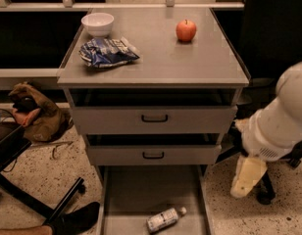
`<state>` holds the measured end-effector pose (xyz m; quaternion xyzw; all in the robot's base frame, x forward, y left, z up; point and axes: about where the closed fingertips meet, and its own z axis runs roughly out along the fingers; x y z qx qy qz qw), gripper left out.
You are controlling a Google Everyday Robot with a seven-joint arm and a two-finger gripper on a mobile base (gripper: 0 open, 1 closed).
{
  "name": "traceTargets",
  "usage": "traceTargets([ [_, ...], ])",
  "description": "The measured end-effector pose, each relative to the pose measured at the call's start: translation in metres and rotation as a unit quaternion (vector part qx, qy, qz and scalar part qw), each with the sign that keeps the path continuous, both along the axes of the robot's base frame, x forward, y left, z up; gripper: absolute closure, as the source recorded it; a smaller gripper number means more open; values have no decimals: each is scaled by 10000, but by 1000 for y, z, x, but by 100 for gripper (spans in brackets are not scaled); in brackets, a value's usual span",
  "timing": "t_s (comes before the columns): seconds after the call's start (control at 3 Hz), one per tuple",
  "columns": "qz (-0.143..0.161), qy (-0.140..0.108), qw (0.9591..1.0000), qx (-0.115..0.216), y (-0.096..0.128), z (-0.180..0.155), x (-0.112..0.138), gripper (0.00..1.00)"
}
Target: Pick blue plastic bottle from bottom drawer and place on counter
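beside the bottom drawer (151, 190), hand (248, 177); apple (186, 31), bowl (97, 23) on counter (156, 58)

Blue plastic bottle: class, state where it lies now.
The blue plastic bottle lies on its side in the bottom drawer, low centre of the camera view; the tool hangs right of that drawer.

Tool (248, 176) right of bottom drawer (151, 190)

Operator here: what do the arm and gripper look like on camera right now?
The arm is a thick, rounded white shell ending in a ribbed collar. The gripper, at the right beside the bottom drawer, is a pale cream-yellow tapered piece. No cables or markings show.
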<state>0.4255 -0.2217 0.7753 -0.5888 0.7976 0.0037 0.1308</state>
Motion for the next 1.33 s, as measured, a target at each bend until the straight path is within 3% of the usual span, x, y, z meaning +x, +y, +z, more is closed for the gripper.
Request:
traceTargets([
  [0.33, 13, 163, 9999, -4, 0, -24, -10, 0],
  [1.0, 22, 242, 9996, 142, 2, -42, -8, 0],
  [1.33, -204, 446, 9979, 419, 14, -102, -7, 0],
])
